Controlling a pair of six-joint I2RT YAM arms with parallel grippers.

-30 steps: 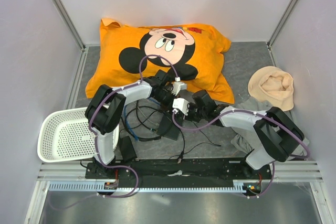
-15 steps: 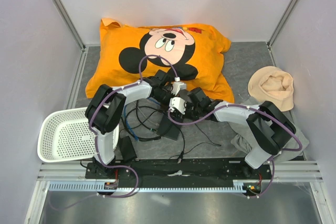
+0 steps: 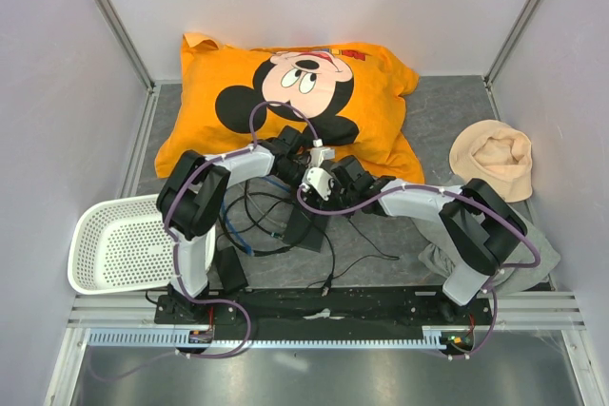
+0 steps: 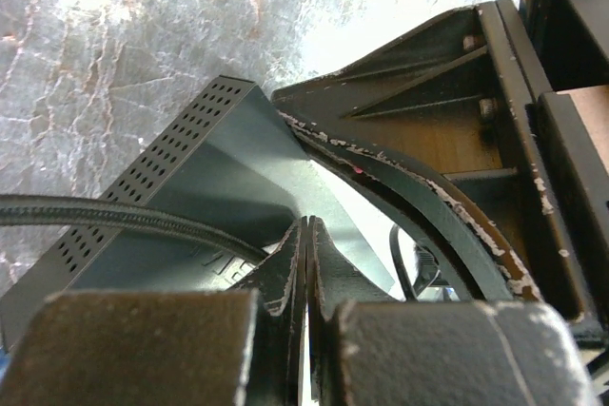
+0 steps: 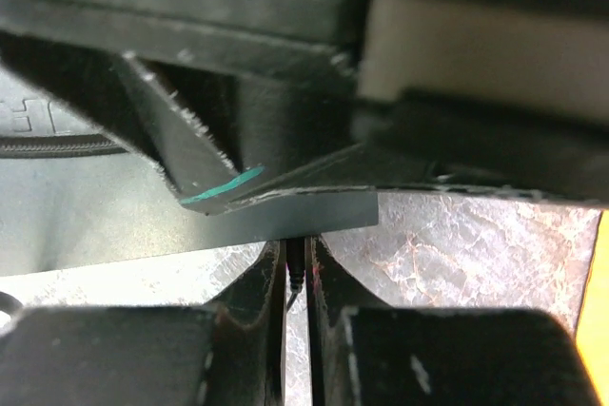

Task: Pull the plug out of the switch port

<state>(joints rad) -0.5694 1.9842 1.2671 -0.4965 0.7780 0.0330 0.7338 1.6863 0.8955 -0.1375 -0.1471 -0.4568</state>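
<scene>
On the bench (image 3: 447, 111), just before the orange cushion (image 3: 238, 73), lies the flat black box (image 4: 219, 168), its port hidden; the left fingers (image 4: 281, 278) are pressed together over it; the right fingers (image 5: 257, 282) stand narrow around a thin dark strand (image 5: 297, 278), grip unclear.

White-and-black left arm (image 3: 238, 164) and right arm (image 3: 423, 203), purple cables (image 3: 276, 104), scuffed black gripper fingers (image 4: 283, 278).

Crowded centre, hat and cloth far right
Cables (image 3: 249, 225) and orange pillow (image 3: 285, 102) hem the black box (image 4: 219, 178); bare tabletop (image 3: 447, 106) lies behind the beige hat (image 3: 490, 159).
</scene>
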